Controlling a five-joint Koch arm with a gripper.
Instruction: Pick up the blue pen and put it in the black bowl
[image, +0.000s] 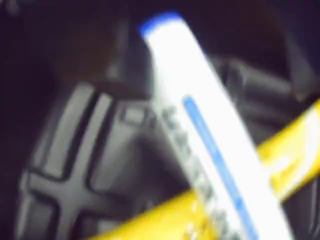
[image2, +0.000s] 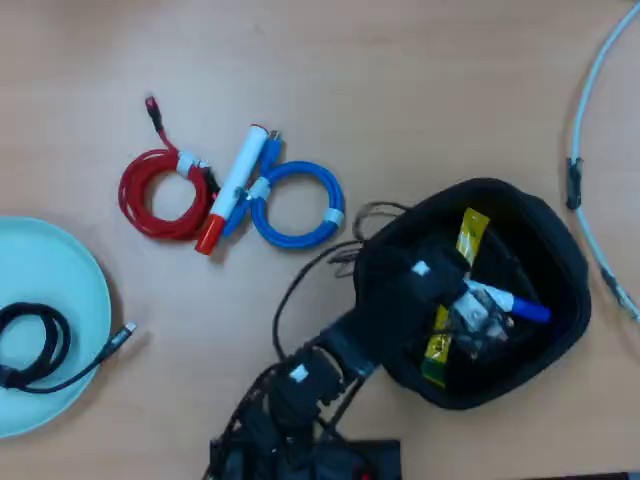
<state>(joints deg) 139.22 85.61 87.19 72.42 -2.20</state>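
Observation:
The blue pen (image2: 530, 312) lies inside the black bowl (image2: 562, 262), its blue cap pointing right in the overhead view. My gripper (image2: 478, 312) reaches down into the bowl over the pen's white barrel; its jaws are indistinct. In the wrist view the pen (image: 210, 130) fills the frame, blurred and very close. It crosses over a yellow stick packet (image: 295, 150) above the bowl's ridged floor (image: 65, 150). No fingers show in that view. The yellow packet (image2: 471, 232) also shows in the overhead view inside the bowl.
A white marker with a red cap (image2: 232, 190) lies between a coiled red cable (image2: 160, 195) and a coiled blue cable (image2: 297, 205) at the upper left. A pale teal plate (image2: 70, 290) holding a black cable (image2: 30, 345) is at the left edge. A white cable (image2: 590, 150) runs along the right edge.

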